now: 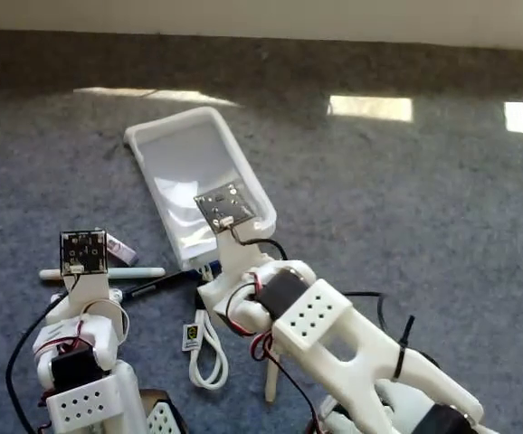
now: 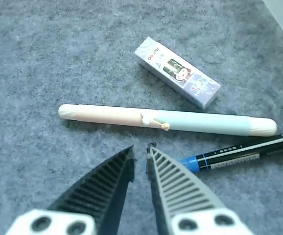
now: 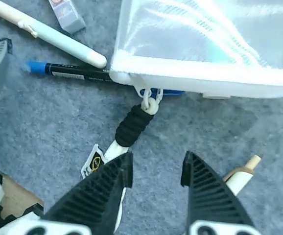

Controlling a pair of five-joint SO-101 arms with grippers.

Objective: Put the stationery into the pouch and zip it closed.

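The white mesh pouch (image 1: 189, 172) lies flat on the grey carpet, its zipper end towards the arms. A pastel pen (image 2: 166, 120), a small eraser box (image 2: 176, 72) and a black-and-blue pen (image 2: 239, 154) lie beside it. My left gripper (image 2: 140, 149) hovers just short of the pastel pen, nearly shut with a thin gap and nothing in it. My right gripper (image 3: 156, 166) is open above the black knot (image 3: 133, 126) of the pouch's zipper strap, near the pouch edge (image 3: 200, 81). A cream pen with a wooden tip (image 3: 242, 174) lies by its finger.
The white strap loop (image 1: 209, 348) with a small tag (image 1: 191, 336) lies between the two arms. The right arm (image 1: 307, 316) stretches over the carpet from the lower right. Bare carpet spreads to the right of the pouch and beyond it.
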